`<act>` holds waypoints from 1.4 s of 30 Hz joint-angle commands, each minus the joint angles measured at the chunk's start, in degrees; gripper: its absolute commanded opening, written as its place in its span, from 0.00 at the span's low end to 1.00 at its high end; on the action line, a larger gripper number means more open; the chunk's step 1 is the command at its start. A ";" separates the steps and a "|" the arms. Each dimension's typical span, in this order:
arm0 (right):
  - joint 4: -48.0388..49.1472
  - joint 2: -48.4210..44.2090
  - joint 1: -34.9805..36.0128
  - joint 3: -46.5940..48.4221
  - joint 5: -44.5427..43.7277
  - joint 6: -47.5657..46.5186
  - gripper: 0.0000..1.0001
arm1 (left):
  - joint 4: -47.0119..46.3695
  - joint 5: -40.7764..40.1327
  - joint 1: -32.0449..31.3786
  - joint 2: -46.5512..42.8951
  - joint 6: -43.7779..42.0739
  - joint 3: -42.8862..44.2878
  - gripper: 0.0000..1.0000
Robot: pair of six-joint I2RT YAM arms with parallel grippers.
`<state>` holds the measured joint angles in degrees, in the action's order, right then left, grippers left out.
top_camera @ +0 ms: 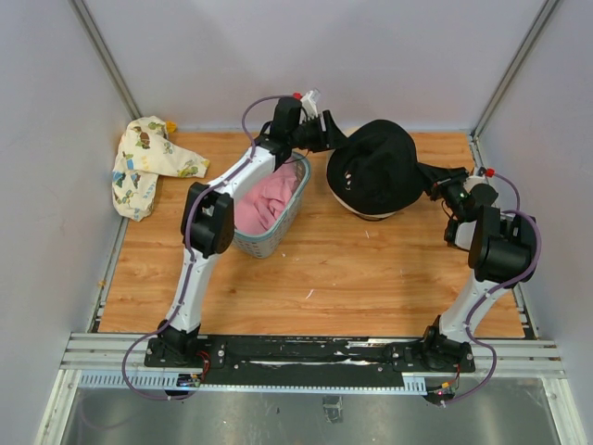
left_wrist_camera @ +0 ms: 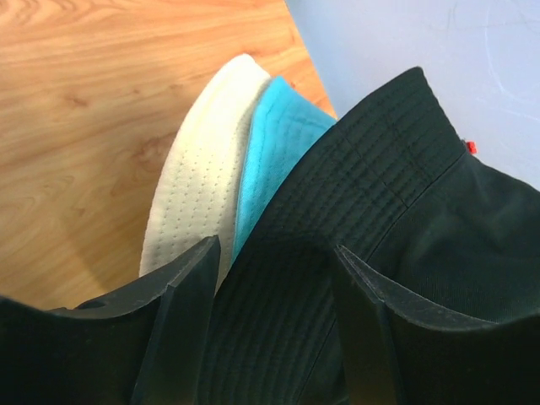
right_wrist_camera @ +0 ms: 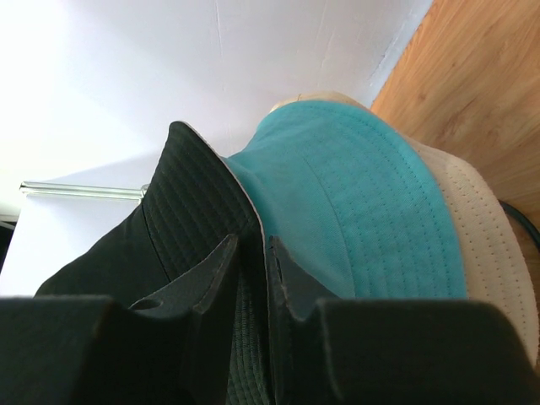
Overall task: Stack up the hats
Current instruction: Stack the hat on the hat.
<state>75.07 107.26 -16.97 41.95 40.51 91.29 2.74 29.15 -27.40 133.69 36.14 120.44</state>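
Note:
A black hat (top_camera: pixel 375 167) sits brim-tilted on top of a teal hat (left_wrist_camera: pixel 274 143) and a cream hat (left_wrist_camera: pixel 202 186) at the back middle of the table. My right gripper (top_camera: pixel 428 181) is shut on the black hat's brim (right_wrist_camera: pixel 186 202) at its right side, with the teal hat (right_wrist_camera: pixel 363 202) and a beige brim (right_wrist_camera: pixel 489 245) just beneath. My left gripper (top_camera: pixel 329 139) is at the hat's left edge. Its jaws (left_wrist_camera: pixel 274 246) stand apart, with black brim fabric lying between them. A pink cloth (top_camera: pixel 264 199) lies inside the basket.
The blue-grey mesh basket (top_camera: pixel 278 236) stands left of the stack, under the left arm. A cream cloth with cartoon prints (top_camera: pixel 144 167) lies crumpled at the back left corner. Walls close off the table on three sides.

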 commanded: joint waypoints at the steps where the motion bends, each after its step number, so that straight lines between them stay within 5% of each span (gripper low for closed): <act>1: 0.52 -1.53 -1.15 1.51 0.80 -1.42 0.21 | -2.71 5.41 0.50 1.68 2.43 1.95 0.58; 7: 0.10 -1.70 -0.92 1.91 0.80 -1.63 0.21 | -5.18 8.36 0.80 2.56 4.63 1.41 0.44; 16: -0.39 -2.52 -0.87 1.98 0.54 -1.72 0.22 | -9.89 10.17 1.81 1.78 8.11 -1.97 0.02; 32: -5.91 -6.78 -1.42 5.89 1.15 -3.56 0.26 | -25.52 4.44 4.74 -7.38 20.30 -17.32 0.00; 42: -7.00 -7.67 -1.40 7.47 1.85 -3.46 0.24 | -26.43 3.66 5.07 -8.87 22.51 -19.30 0.00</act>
<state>67.75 102.06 -16.97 47.44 41.10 88.66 -20.84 34.06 -23.14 128.62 57.49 101.80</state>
